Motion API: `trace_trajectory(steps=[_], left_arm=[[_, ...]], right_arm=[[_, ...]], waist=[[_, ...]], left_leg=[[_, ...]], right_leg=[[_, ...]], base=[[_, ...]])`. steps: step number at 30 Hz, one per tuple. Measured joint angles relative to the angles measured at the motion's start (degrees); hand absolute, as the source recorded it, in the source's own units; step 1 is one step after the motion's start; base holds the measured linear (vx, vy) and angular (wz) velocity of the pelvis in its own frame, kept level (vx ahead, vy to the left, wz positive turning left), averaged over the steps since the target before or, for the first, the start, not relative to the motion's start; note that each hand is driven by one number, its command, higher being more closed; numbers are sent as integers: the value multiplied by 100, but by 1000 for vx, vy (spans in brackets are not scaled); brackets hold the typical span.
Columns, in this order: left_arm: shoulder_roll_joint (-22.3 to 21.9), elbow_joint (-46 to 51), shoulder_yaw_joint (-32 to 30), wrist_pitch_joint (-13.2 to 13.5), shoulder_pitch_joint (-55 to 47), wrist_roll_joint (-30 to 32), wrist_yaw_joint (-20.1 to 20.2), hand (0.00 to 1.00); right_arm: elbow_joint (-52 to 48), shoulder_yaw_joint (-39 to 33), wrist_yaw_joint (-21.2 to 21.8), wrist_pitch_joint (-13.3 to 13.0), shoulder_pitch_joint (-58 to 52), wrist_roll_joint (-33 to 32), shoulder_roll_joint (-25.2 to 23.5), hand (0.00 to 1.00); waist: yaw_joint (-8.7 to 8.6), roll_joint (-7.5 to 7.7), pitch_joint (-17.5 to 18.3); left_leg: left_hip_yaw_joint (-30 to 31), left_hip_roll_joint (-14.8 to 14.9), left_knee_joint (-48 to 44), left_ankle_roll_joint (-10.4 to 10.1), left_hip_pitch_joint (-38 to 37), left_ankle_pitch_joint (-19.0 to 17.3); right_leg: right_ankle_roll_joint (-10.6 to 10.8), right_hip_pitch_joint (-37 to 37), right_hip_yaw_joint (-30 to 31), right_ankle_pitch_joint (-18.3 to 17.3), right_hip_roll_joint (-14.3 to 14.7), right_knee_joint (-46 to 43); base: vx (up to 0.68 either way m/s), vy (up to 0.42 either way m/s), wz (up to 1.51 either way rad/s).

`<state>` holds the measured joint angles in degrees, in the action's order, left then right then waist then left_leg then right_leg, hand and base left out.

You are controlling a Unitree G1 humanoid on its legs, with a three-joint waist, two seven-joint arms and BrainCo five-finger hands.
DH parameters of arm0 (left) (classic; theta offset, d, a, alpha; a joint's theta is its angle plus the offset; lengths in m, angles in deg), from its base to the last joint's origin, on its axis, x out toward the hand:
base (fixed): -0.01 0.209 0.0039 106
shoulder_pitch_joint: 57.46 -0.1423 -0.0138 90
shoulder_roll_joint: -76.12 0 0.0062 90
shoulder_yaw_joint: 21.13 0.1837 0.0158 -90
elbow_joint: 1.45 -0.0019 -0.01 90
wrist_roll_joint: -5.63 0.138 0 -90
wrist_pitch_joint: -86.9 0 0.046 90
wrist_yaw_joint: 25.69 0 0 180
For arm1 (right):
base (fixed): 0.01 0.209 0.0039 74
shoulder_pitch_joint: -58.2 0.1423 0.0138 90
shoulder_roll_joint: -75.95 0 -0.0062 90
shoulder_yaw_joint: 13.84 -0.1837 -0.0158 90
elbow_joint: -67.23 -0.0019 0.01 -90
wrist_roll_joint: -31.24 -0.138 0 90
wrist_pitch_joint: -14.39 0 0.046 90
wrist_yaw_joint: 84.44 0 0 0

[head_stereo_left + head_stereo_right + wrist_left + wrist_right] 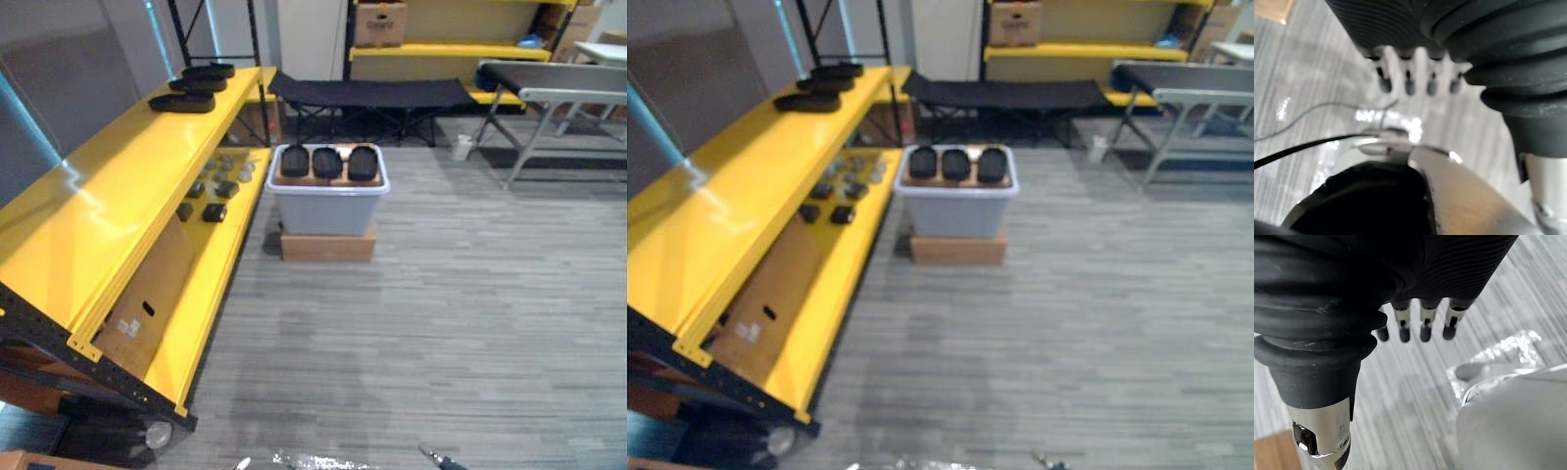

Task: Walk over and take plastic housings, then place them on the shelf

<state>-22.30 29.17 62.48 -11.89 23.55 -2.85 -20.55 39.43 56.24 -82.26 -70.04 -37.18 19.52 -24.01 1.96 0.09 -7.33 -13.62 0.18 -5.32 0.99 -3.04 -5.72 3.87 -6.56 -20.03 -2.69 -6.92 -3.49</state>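
Housings, three, lie at the far end of the shelf's top level; three more wait in the bin, well ahead; left hand and right hand hang slack-fingered, empty; walking, picking and placing remain.

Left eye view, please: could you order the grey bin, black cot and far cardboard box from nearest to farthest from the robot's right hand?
From the right hand, down by the robot:
1. Grey bin, on a cardboard box ahead.
2. Black cot, behind the bin.
3. Cardboard box, on the far shelf.
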Motion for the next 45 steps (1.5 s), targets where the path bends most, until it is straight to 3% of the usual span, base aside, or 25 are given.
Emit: trace_trajectory(steps=[11,20,21,26,29,34,40,45], left_arm=[[16,-29,-28,-5,81,35,-21,0],[43,-17,-3,22,130,-8,-53,0],[65,-17,6,24,180,-10,-61,0],[134,107,63,112,787,-19,-284,0],[223,202,81,161,923,-56,-426,0],[199,324,93,418,1070,-80,-535,0],[64,553,299,745,1304,-292,-731,0],[52,524,452,754,1303,-471,-905,0]], right_arm=[[11,-185,-79,206,235,-101,-174,0],[4,-241,-73,198,439,-207,-194,0],[-3,-235,-71,197,545,-207,-194,0],[-16,-107,-76,163,1005,-520,-174,0],[-75,-4,-81,70,1130,-735,-197,0],[-135,76,-59,39,1074,-826,-194,0],[-197,274,46,-75,1075,-821,-202,0],[-252,440,85,-59,1037,-813,-220,0]], waist=[[17,39,-59],[12,75,-189],[22,147,-239],[30,179,-965],[59,379,-1296],[97,340,-1400],[146,291,-1472],[137,282,-1477]], left_leg=[[-238,-187,983,-71,-789,270],[-240,-195,977,-72,-707,270],[-225,-219,901,-50,-479,288],[-62,-167,120,40,587,196],[-46,-163,-160,175,828,28],[-22,-171,-843,230,1118,-343],[79,-85,-1410,104,1205,-539],[187,-95,-1513,84,1013,-567]], right_leg=[[163,-376,-23,88,-25,277],[206,-296,-43,91,-38,227],[196,-117,-53,68,-73,214],[155,607,-265,112,-182,-72],[186,685,-235,121,-202,-107],[201,773,-165,128,-244,-214],[29,745,-20,4,-276,-653],[25,471,-25,-128,-292,-718]], base=[[100,36,-7],[-35,2,-1],[-116,-11,10],[-131,-3,25],[-55,29,5],[62,71,0],[59,59,14],[-8,-9,12]])
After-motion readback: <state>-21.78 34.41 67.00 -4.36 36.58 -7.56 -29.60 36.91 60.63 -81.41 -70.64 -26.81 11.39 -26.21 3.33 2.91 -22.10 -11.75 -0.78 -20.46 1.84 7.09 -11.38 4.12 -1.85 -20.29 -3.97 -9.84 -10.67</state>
